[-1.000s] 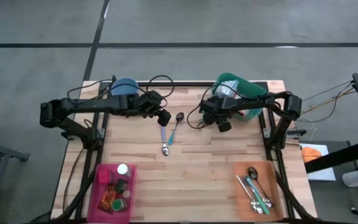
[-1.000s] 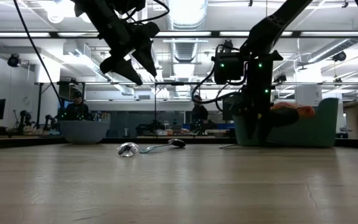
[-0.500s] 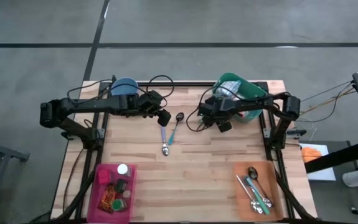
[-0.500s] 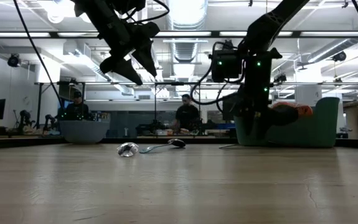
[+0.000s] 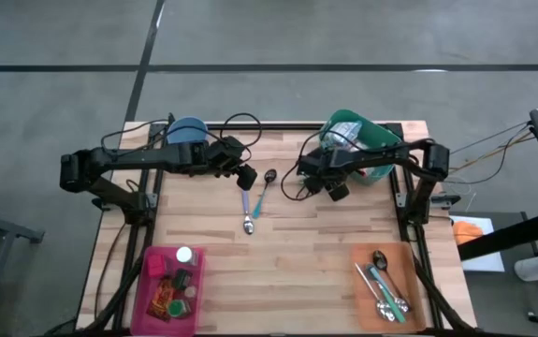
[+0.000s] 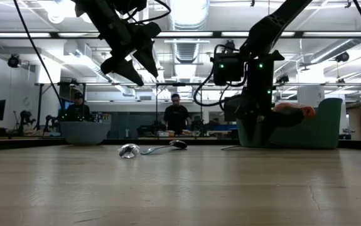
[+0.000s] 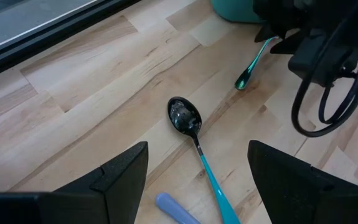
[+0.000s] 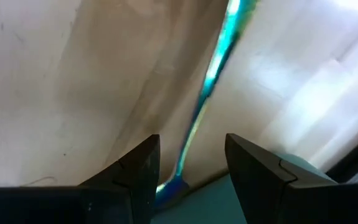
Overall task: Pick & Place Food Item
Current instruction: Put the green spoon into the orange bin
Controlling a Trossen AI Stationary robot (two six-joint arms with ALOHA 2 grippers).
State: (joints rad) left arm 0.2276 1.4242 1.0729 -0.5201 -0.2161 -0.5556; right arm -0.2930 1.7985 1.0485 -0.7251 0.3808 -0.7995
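My right gripper [image 5: 332, 187] hangs beside the green bowl [image 5: 362, 136] at the far right, part open around a teal-handled spoon [image 8: 213, 68]. That spoon's handle lies on the table [image 7: 252, 63]. My left gripper [image 5: 245, 178] hovers open above two spoons that lie flat on the wood. One has a black bowl and a teal handle [image 7: 185, 117]; the other has a purple handle [image 5: 247, 211]. Small food packs sit in the pink tray [image 5: 147, 290] at the near left. My right gripper has the teal-handled spoon between its two fingers [image 8: 142, 163], and the handle [image 8: 194, 134] runs forward out of the gap, along the table. The gripper points steeply down. The fingers stand part open around the spoon. The free handle tip [image 7: 241, 81] rests on the table.
A blue bowl [image 5: 187, 129] stands at the far left. An orange tray [image 5: 367, 257] with several spoons sits at the near right. Black cables loop over the far edge [image 5: 240, 122]. Bare wood lies across the table's middle and near side. A person stands in the room beyond [image 6: 176, 116].
My right gripper has rolled a little about its own pointing line beside the green bowl, still part open around the spoon. My left gripper has kept still.
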